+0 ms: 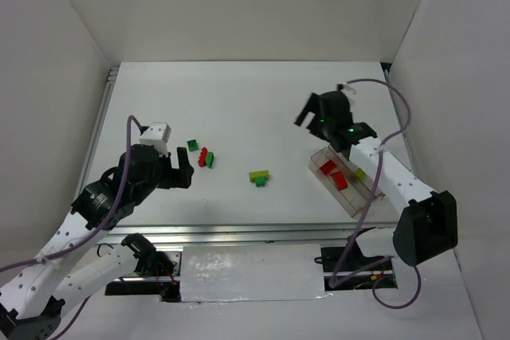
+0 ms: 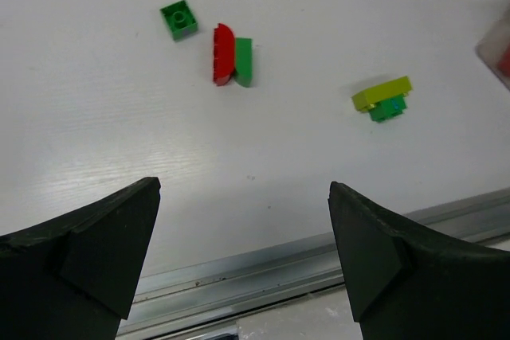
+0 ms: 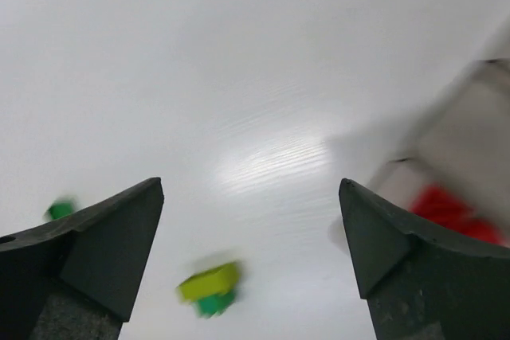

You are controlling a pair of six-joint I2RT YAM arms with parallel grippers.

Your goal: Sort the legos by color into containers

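Loose legos lie on the white table: a dark green brick (image 1: 193,146) (image 2: 179,19), a red brick (image 1: 204,156) (image 2: 222,53) touching a green one (image 1: 210,160) (image 2: 244,61), and a yellow-green brick (image 1: 260,173) (image 2: 382,93) (image 3: 209,282) on top of a green one (image 2: 389,108). At the right, the clear three-compartment tray (image 1: 351,199) (image 3: 470,117) holds two red bricks (image 1: 333,173) (image 3: 446,209) and a yellow-green one (image 1: 360,173). My right gripper (image 1: 317,107) (image 3: 250,185) hangs open and empty above the table, just beyond the tray's far end. My left gripper (image 1: 188,171) (image 2: 244,189) is open and empty near the red and green pair.
A metal rail (image 1: 239,232) (image 2: 263,272) runs along the table's near edge, and white walls stand close on three sides. The right arm's cable (image 1: 402,113) loops over the tray side.
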